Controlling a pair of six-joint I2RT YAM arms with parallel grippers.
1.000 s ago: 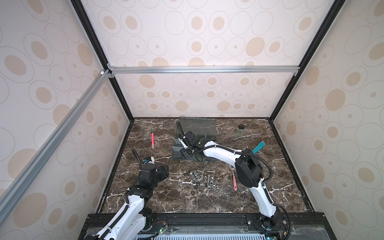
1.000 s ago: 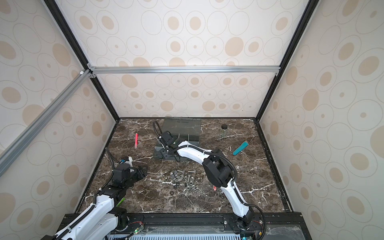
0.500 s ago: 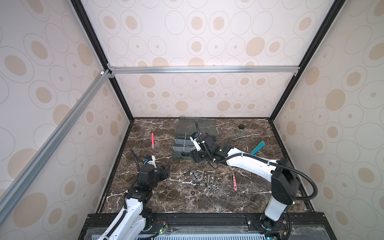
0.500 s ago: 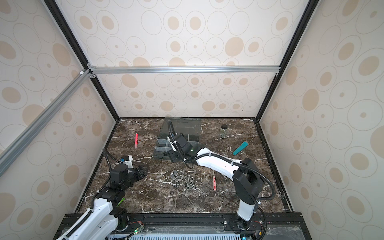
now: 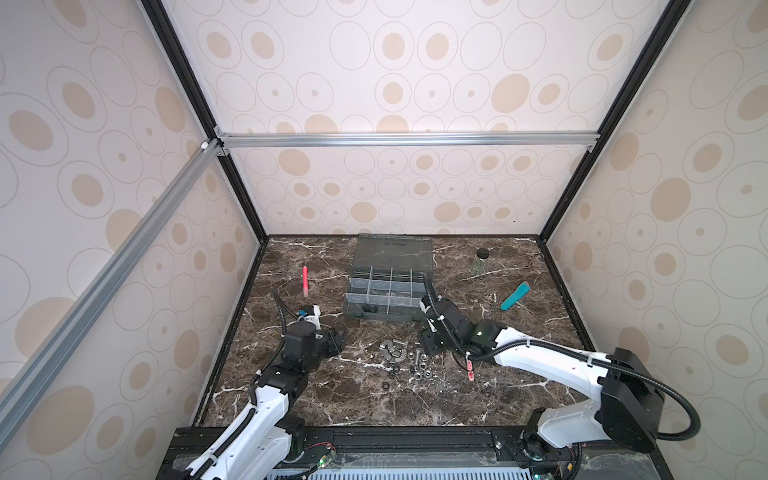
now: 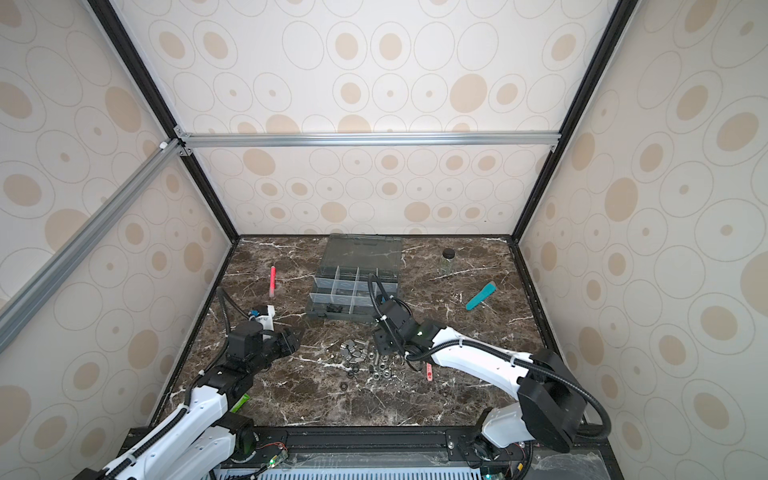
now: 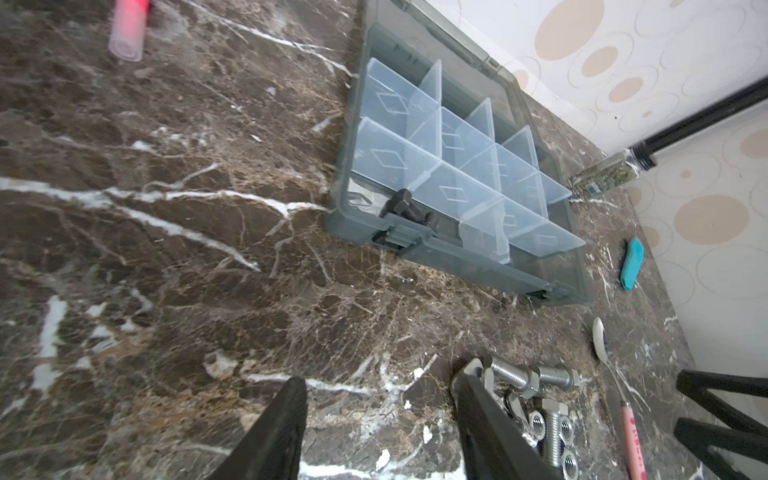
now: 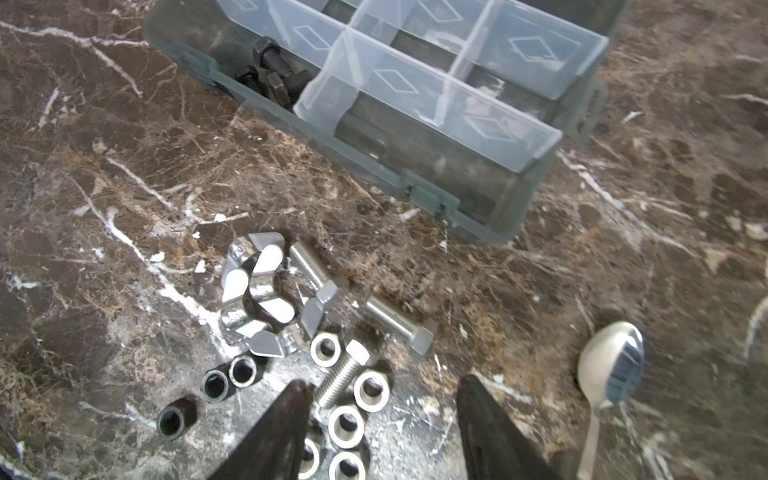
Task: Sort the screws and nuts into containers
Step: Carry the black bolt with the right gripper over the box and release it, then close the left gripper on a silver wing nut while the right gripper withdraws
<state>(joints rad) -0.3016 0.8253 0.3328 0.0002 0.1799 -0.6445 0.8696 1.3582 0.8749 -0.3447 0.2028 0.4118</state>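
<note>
A silver screw (image 8: 338, 380) is lying on the marble table (image 8: 124, 166) just ahead of the right gripper (image 8: 384, 384), its long axis slanting across the gap, thread end beside 1 finger (image 8: 291, 415), head pointing away toward the organizer box (image 8: 374, 166). Around it silver nuts (image 8: 347, 424) are crowding between those jaws, which are standing apart, gripping nothing. The left gripper (image 7: 382, 376) is hanging spread and empty, the pile (image 7: 540, 399) sitting just outside 1 of its fingers, so the right arm is looking better placed.
</note>
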